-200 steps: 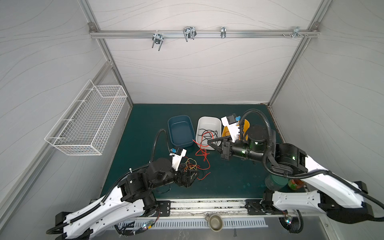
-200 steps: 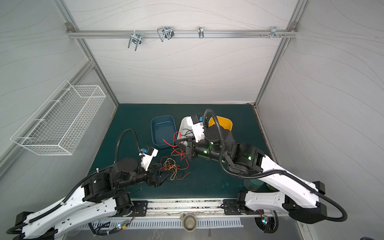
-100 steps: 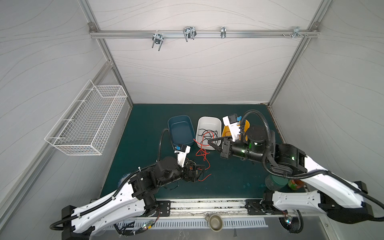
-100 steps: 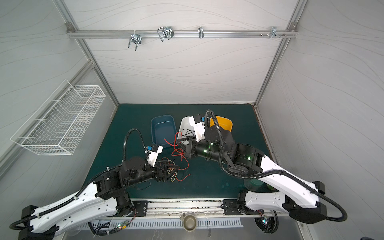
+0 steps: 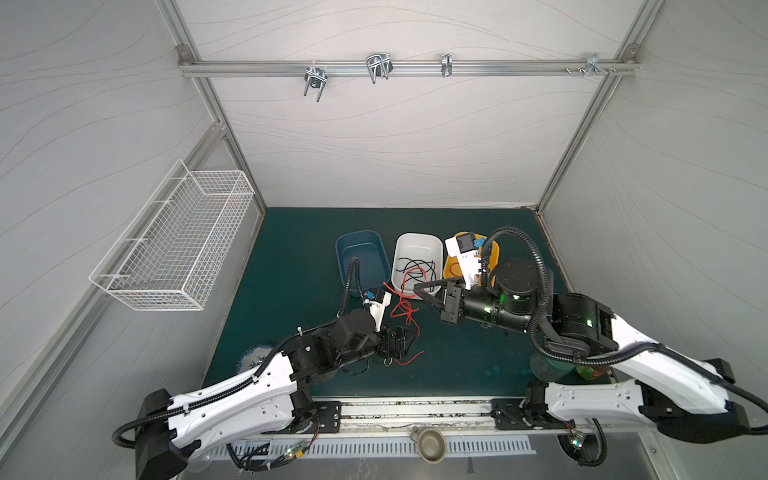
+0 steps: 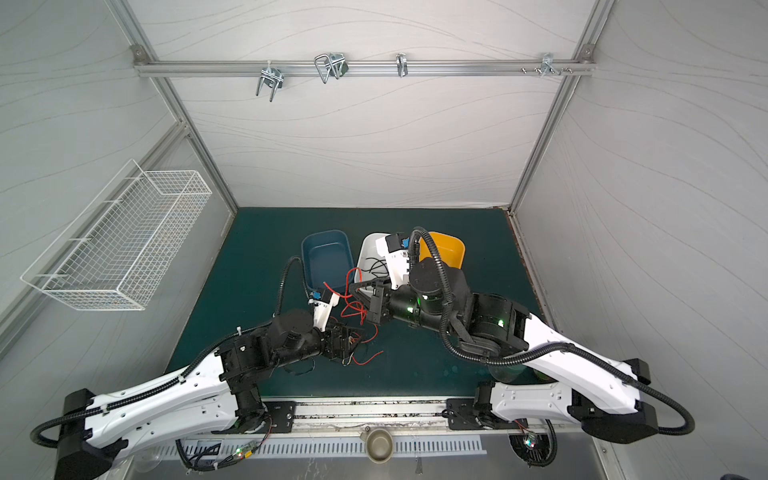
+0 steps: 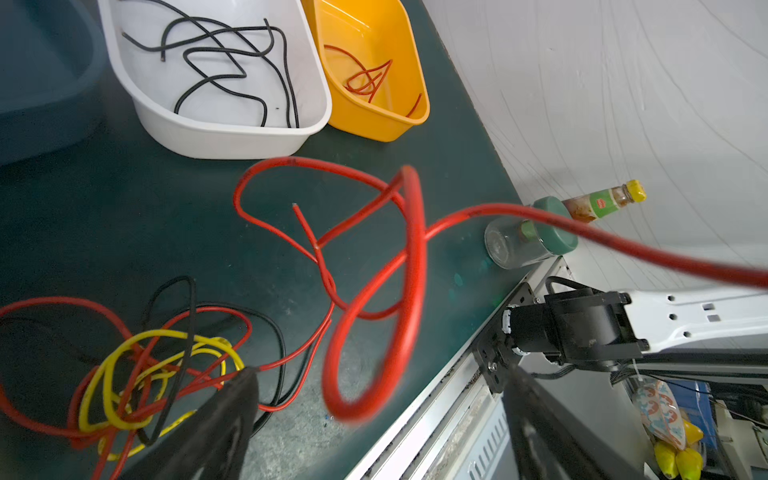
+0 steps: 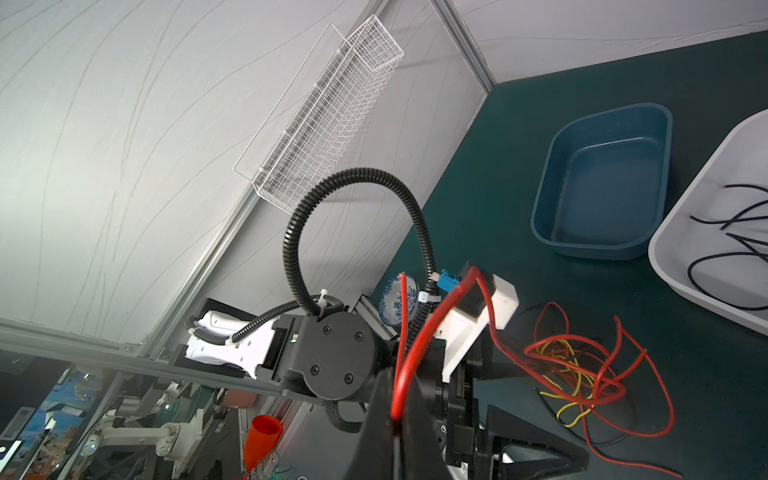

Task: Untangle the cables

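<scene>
Change: left end effector [image 5: 400, 340] has pushed forward over the table [image 5: 457, 365] and now sits right at the pile of cables [image 7: 137, 365], jaws wide apart, gripping nothing.
Hold: right end effector [image 5: 417, 286] is pinched shut on a red cable [image 7: 415, 249], lifted near the white tub [image 7: 224, 139]; it has barely moved.
Cables: red, yellow and black strands knotted on the table; the lifted one trails down toward them.
Meaning: the left side looks ready to pin the pile so the red cable pulls free.
Sorted: black strands in the white tub, red in the yellow tub [image 7: 374, 122].
</scene>
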